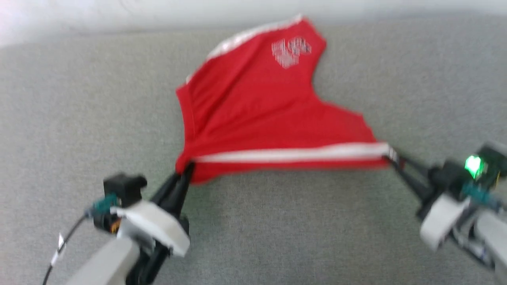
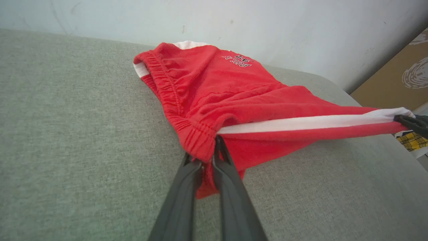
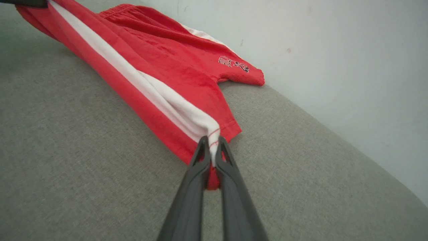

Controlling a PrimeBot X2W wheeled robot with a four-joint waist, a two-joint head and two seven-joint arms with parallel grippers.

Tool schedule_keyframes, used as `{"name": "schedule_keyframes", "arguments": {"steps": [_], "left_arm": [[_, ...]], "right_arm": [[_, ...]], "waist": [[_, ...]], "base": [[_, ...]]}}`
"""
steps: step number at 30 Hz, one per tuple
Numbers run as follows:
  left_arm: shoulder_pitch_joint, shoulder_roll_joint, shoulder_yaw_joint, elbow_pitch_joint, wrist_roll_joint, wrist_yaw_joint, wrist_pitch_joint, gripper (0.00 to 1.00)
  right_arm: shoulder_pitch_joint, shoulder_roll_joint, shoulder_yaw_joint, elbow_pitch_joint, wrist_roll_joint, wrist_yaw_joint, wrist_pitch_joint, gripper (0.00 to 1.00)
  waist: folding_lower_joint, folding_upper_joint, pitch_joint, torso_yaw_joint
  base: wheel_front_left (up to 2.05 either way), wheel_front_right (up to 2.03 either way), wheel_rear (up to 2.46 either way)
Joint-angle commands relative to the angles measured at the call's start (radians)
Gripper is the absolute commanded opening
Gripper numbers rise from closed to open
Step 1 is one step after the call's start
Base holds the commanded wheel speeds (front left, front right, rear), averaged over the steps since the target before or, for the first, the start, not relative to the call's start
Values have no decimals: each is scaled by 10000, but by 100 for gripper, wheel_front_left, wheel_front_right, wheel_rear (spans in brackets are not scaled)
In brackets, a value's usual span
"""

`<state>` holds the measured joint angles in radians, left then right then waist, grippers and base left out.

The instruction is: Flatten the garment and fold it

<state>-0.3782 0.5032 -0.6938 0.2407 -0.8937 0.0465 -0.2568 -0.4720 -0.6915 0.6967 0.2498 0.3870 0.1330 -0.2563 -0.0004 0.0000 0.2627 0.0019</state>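
The garment (image 1: 257, 114) is a pair of bright red shorts with a white side stripe, lying on a grey fabric surface. Its near edge is stretched taut between both grippers. My left gripper (image 1: 185, 170) is shut on the gathered waistband corner (image 2: 200, 144) at the stripe's left end. At the stripe's right end, the hem corner (image 3: 212, 140) is pinched in my right gripper (image 1: 392, 156), which is shut on it. The far leg with a small printed logo (image 1: 291, 50) rests flat toward the wall. In the left wrist view the right gripper's fingertips (image 2: 409, 121) show at the far end of the stripe.
The grey fabric surface (image 1: 79, 99) spreads wide to the left, right and front of the shorts. A pale wall (image 3: 334, 50) runs along its far edge. A brown cardboard box (image 2: 398, 80) and something with a yellow check pattern (image 2: 413, 140) sit beyond the right end.
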Motion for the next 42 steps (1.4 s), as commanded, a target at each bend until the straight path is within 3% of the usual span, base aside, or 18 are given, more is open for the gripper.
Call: {"name": "schedule_keyframes", "arguments": {"steps": [1,8,12,19,23,29,34,42], "left_arm": [[484,120,-23,-122,-21,120,-48,0],[2170,559,-186,-671,-134,560,-48,0],[3302,922,-355,-1309,-307,961,107,0],[3310,927,-404,-1822,-272,1135,248,0],[2561,734,-312,-1747,-152,1002,285,0],[1049,306,-249,-1078,193,669,329,0],[-143,-136,-17,-396,354,440,224,0],[-1703,-929,494,757,578,228,32,0]], "right_arm": [[709,-98,-7,-194,124,-23,30,0],[3000,-61,-256,-1040,315,-23,437,0],[4428,246,-1031,-1508,242,-23,576,0],[4666,694,-1969,-1971,-33,-23,700,0],[3666,1030,-2435,-1939,-223,-23,761,0],[1331,870,-1991,-1369,-304,-23,1294,0],[-1081,662,-1038,-441,-18,-23,1790,0],[-4589,1099,773,1652,753,-23,2669,0]], "waist": [[4,0,-986,-105],[4,0,-1637,-194],[4,0,-1915,-81],[4,0,-1734,173],[4,0,-1360,374],[4,0,-522,750],[4,0,375,1005],[4,0,1739,1391]], "base": [[0,0,0],[0,0,0],[0,0,0],[0,0,0],[0,0,0],[0,0,0],[0,0,0],[0,0,0]]}}
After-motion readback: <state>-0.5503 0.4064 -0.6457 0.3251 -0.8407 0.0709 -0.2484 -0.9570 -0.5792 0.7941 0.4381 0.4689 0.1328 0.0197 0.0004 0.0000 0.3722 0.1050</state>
